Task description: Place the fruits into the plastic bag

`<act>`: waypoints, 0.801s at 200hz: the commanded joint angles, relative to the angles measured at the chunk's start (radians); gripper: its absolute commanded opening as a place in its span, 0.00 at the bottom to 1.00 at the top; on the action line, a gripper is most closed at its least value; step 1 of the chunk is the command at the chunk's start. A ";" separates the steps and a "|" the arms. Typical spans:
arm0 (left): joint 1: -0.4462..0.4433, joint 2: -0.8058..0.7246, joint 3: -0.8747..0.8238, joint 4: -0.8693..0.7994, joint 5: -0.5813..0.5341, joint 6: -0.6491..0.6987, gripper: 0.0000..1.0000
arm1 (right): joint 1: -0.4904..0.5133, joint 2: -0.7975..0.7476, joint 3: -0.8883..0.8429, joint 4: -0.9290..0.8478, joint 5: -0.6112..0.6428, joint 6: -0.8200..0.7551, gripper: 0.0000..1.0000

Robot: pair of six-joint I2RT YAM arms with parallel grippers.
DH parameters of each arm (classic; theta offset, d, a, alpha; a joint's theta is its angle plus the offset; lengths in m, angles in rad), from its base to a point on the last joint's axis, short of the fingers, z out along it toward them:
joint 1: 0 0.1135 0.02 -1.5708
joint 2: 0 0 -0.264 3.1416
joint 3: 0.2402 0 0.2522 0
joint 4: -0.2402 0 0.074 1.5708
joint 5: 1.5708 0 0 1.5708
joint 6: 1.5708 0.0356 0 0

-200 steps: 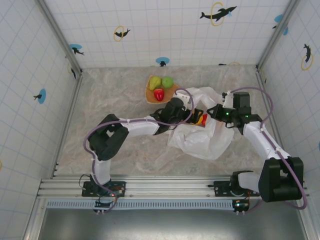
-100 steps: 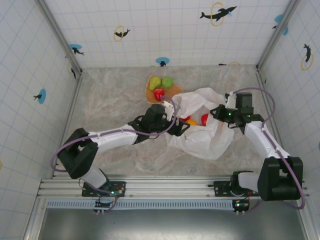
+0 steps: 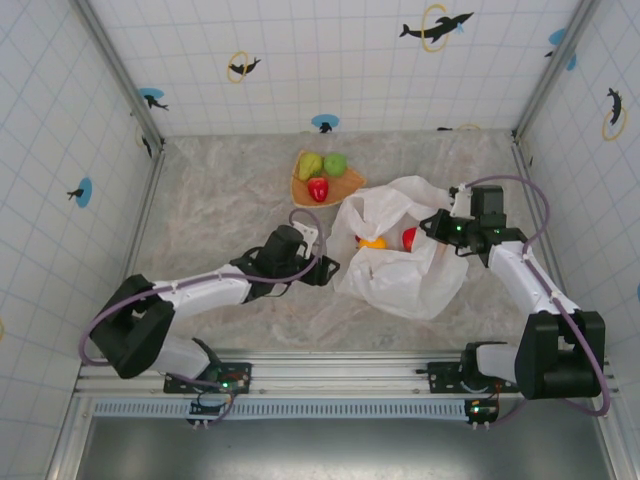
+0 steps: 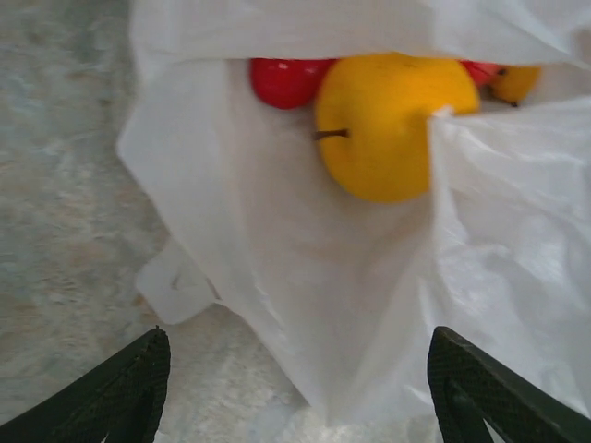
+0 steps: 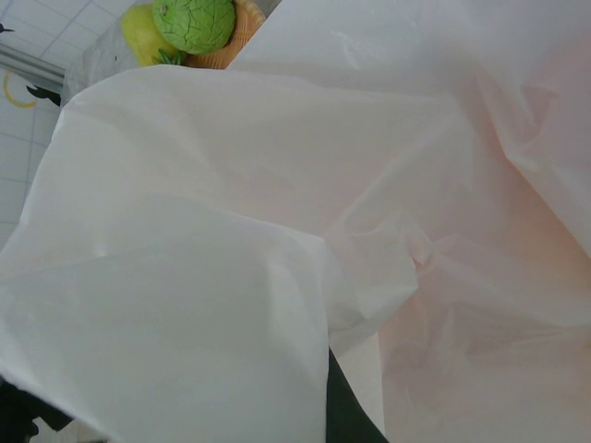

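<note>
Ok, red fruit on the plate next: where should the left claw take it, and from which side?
Take the red fruit across its round middle, from above, with the left claw closing left to right. It sits at the plate's near edge, with the yellow-green fruit and the green fruit close behind it, so its flanks look freest. The right claw holds the plastic bag.
</note>
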 commanded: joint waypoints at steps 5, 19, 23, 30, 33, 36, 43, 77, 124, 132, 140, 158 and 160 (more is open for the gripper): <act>0.008 0.073 0.078 -0.025 -0.026 -0.046 0.70 | -0.003 0.002 -0.010 0.022 -0.006 -0.002 0.03; 0.018 0.089 0.095 -0.014 -0.045 -0.052 0.69 | -0.004 -0.004 -0.014 0.015 -0.002 -0.009 0.03; 0.023 0.093 0.101 -0.008 -0.047 -0.054 0.69 | -0.003 -0.005 -0.016 0.017 0.000 -0.009 0.03; 0.034 0.099 0.113 -0.004 -0.050 -0.056 0.69 | -0.003 -0.005 -0.019 0.018 0.000 -0.009 0.03; 0.040 0.103 0.120 -0.005 -0.052 -0.055 0.68 | -0.003 -0.005 -0.020 0.018 -0.001 -0.008 0.03; 0.046 0.107 0.129 -0.005 -0.055 -0.054 0.68 | -0.003 -0.004 -0.022 0.018 -0.002 -0.006 0.03; 0.062 0.116 0.149 -0.009 -0.060 -0.052 0.68 | -0.003 -0.004 -0.024 0.022 -0.007 -0.006 0.03; 0.151 0.187 0.283 -0.062 -0.082 -0.019 0.68 | -0.003 -0.001 -0.029 0.035 -0.012 -0.001 0.03; 0.224 0.350 0.507 -0.135 -0.144 0.065 0.68 | -0.004 -0.002 -0.028 0.033 -0.014 -0.004 0.03; 0.229 0.378 0.545 -0.142 -0.157 0.081 0.68 | -0.003 -0.002 -0.030 0.031 -0.014 -0.006 0.03; 0.232 0.409 0.584 -0.152 -0.167 0.101 0.68 | -0.003 -0.002 -0.030 0.031 -0.014 -0.005 0.03; 0.236 0.483 0.675 -0.198 -0.200 0.142 0.68 | -0.003 -0.002 -0.030 0.030 -0.015 -0.006 0.03; 0.236 0.490 0.684 -0.203 -0.203 0.146 0.69 | -0.003 -0.002 -0.029 0.030 -0.015 -0.005 0.03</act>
